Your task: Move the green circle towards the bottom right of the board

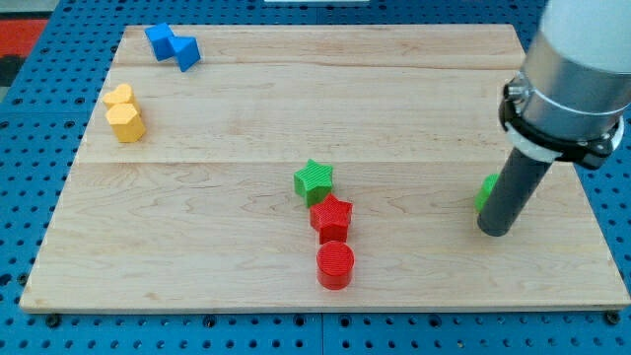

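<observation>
The green circle [486, 190] shows only as a sliver at the view's right; the dark rod hides most of it. My tip [496, 232] rests on the board just below and right of that block, touching or nearly touching it. A green star [314, 179] sits near the board's middle. A red star [331, 216] lies just below it, and a red circle [335, 265] lies below that.
Two blue blocks [171, 45] lie together at the view's top left. Two yellow blocks [124, 112] sit at the left. The wooden board [197, 227] lies on a blue pegboard; its right edge is well to the right of my tip.
</observation>
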Controlling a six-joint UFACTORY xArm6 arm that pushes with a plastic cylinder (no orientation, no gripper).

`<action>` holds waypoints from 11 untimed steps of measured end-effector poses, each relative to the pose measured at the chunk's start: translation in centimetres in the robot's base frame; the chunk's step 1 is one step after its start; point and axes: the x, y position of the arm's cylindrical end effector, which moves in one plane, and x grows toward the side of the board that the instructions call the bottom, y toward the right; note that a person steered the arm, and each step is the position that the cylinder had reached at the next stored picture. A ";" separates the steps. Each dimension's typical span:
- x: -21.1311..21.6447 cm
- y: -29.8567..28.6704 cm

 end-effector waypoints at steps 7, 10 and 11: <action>-2.0 4.2; -1.1 -1.6; -7.3 -14.7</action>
